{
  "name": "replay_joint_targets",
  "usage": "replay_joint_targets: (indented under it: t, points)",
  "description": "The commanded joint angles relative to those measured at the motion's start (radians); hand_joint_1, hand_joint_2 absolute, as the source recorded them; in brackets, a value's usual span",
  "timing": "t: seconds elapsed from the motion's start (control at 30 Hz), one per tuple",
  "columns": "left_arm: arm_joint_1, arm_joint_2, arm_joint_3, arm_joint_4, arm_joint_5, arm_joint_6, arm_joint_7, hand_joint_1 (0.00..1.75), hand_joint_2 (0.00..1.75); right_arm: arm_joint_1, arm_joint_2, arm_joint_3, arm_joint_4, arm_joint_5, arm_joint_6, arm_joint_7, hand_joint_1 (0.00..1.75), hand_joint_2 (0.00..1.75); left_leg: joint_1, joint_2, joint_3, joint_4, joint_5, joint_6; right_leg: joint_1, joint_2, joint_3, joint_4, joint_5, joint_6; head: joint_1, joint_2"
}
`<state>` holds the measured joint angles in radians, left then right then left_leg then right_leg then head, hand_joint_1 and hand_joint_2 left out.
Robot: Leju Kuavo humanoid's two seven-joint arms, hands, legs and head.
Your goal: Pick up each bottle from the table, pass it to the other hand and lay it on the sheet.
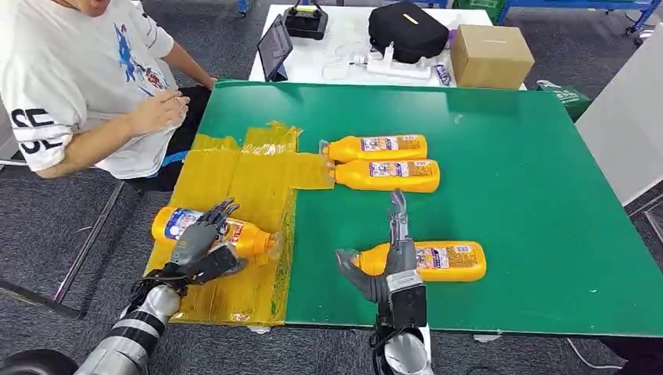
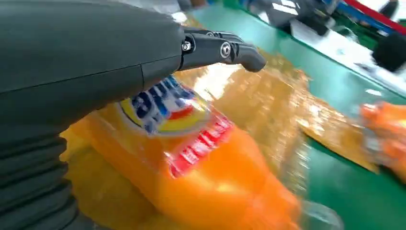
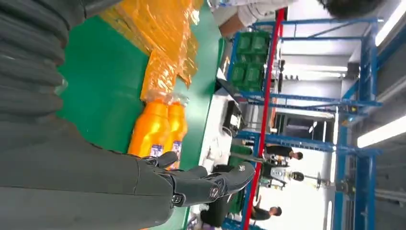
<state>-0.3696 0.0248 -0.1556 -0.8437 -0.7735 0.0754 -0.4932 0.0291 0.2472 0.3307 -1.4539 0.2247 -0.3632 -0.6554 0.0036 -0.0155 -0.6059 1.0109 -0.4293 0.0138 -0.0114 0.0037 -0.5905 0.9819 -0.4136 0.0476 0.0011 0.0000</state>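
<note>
A green table (image 1: 508, 195) fills the middle of the room, with a crinkled yellow sheet (image 1: 234, 180) spread over its left part and a person in a white shirt (image 1: 78, 78) seated at the far left corner. The left hand (image 1: 199, 242) is just above a bottle (image 1: 250, 238) lying on the sheet, fingers spread over it, while the right hand (image 1: 391, 262) hovers with fingers apart over the near bottle (image 1: 449, 260) on bare green. Two more bottles (image 1: 383, 160) lie side by side further back, and behind the table a white table (image 1: 344, 55) carries a black bag (image 1: 406, 30) and a cardboard box (image 1: 490, 53).
</note>
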Motion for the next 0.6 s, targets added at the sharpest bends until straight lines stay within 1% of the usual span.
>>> replay_joint_targets:
  t: [0.03, 0.07, 0.1, 0.2, 0.23, 0.3, 0.33, 0.37, 0.4, 0.43, 0.47, 0.5, 0.6]
  points:
    - [0.095, -0.017, 0.068, -0.101, 0.193, -0.132, -0.036, 0.0, 0.0, -0.05, -0.001, -0.01, 0.112, 0.002, 0.009, 0.002, 0.0, 1.75, 0.0, 0.007, 0.005, -0.002, -0.001, -0.001, 0.001, 0.005, 0.003, -0.002, 0.001, -0.001, 0.0, 0.0]
    - [0.095, -0.017, 0.068, -0.101, 0.193, -0.132, -0.036, 0.0, 0.0, -0.05, -0.001, -0.01, 0.112, 0.002, 0.009, 0.002, 0.0, 1.75, 0.001, 0.008, 0.005, -0.002, -0.001, -0.001, 0.001, 0.006, 0.003, -0.003, 0.001, -0.002, 0.0, 0.0]
    - [0.099, -0.019, 0.065, -0.118, 0.194, -0.138, -0.023, 0.0, 0.0, -0.049, 0.0, -0.009, 0.11, 0.002, 0.01, 0.002, 0.0, 1.75, 0.0, 0.004, 0.004, -0.001, -0.001, -0.001, 0.001, 0.003, 0.002, -0.002, 0.001, -0.001, 0.0, 0.0]
    - [0.115, -0.05, 0.14, -0.167, 0.368, -0.235, 0.0, 0.0, 0.0, -0.047, 0.0, -0.005, 0.11, 0.009, 0.014, 0.005, 0.0, 1.75, 0.001, 0.004, 0.003, -0.001, -0.001, -0.001, 0.001, 0.002, 0.001, -0.001, 0.001, -0.001, 0.0, 0.0]
    - [0.123, -0.073, 0.18, -0.208, 0.449, -0.238, 0.004, 0.0, 0.0, -0.047, 0.001, -0.003, 0.112, 0.015, 0.014, 0.009, 0.0, 1.75, 0.001, 0.004, 0.003, -0.001, 0.0, -0.001, 0.001, 0.002, 0.001, -0.001, 0.001, -0.001, 0.0, 0.0]
    - [0.126, -0.083, 0.192, -0.242, 0.483, -0.232, 0.008, 0.0, 0.0, -0.047, 0.002, 0.0, 0.115, 0.021, 0.014, 0.013, 0.0, 1.75, 0.002, 0.006, 0.005, 0.0, -0.002, -0.001, 0.002, 0.004, 0.003, -0.002, 0.0, -0.002, -0.001, 0.0]
    - [0.129, -0.121, 0.234, -0.28, 0.531, -0.178, 0.001, 0.0, 0.0, -0.051, -0.006, 0.008, 0.121, 0.046, 0.014, 0.027, 0.0, 1.75, 0.001, 0.004, 0.002, 0.0, -0.001, -0.001, 0.001, 0.002, 0.0, -0.001, 0.001, -0.001, 0.0, 0.0]
    - [0.126, -0.155, 0.264, -0.314, 0.542, -0.09, -0.031, 0.0, 0.0, -0.057, -0.018, 0.019, 0.128, 0.092, 0.003, 0.053, 0.0, 1.75, 0.002, 0.006, 0.004, 0.0, -0.002, -0.001, 0.002, 0.003, 0.002, -0.001, 0.0, -0.002, 0.0, 0.0]
    - [0.12, -0.18, 0.272, -0.344, 0.527, 0.024, -0.071, 0.0, 0.0, -0.066, -0.035, 0.035, 0.133, 0.148, -0.005, 0.089, 0.0, 1.75, 0.001, 0.003, 0.002, 0.0, -0.001, 0.0, 0.002, 0.0, 0.001, -0.001, 0.0, -0.001, 0.0, 0.0]
    - [0.108, -0.207, 0.28, -0.38, 0.502, 0.149, -0.103, 0.0, 0.0, -0.078, -0.058, 0.043, 0.136, 0.195, -0.004, 0.124, 0.0, 1.75, 0.002, 0.004, 0.002, 0.001, -0.001, -0.001, 0.002, 0.001, 0.001, -0.001, 0.0, -0.001, 0.0, 0.0]
    - [0.104, -0.223, 0.282, -0.413, 0.449, 0.295, -0.146, 0.0, 0.0, -0.087, -0.083, 0.053, 0.129, 0.263, -0.025, 0.14, 0.0, 1.75, 0.001, 0.002, -0.002, 0.001, 0.0, 0.0, 0.001, -0.001, -0.002, -0.001, 0.001, 0.0, 0.0, 0.0]
    - [0.108, -0.221, 0.264, -0.439, 0.44, 0.324, -0.145, 0.0, 1.75, -0.085, -0.094, 0.046, 0.107, 0.273, -0.025, 0.143, 0.0, 1.75, 0.002, 0.001, -0.002, 0.002, 0.0, 0.0, 0.002, -0.003, -0.002, 0.0, 0.0, 0.0, 0.0, 0.0]
    - [0.117, -0.214, 0.253, -0.459, 0.441, 0.329, -0.132, 0.0, 1.75, -0.083, -0.101, 0.039, 0.088, 0.275, -0.013, 0.153, 0.0, 1.75, 0.001, 0.002, -0.002, 0.001, 0.0, 0.0, 0.002, -0.001, -0.002, -0.001, 0.0, 0.0, 0.0, 0.0]
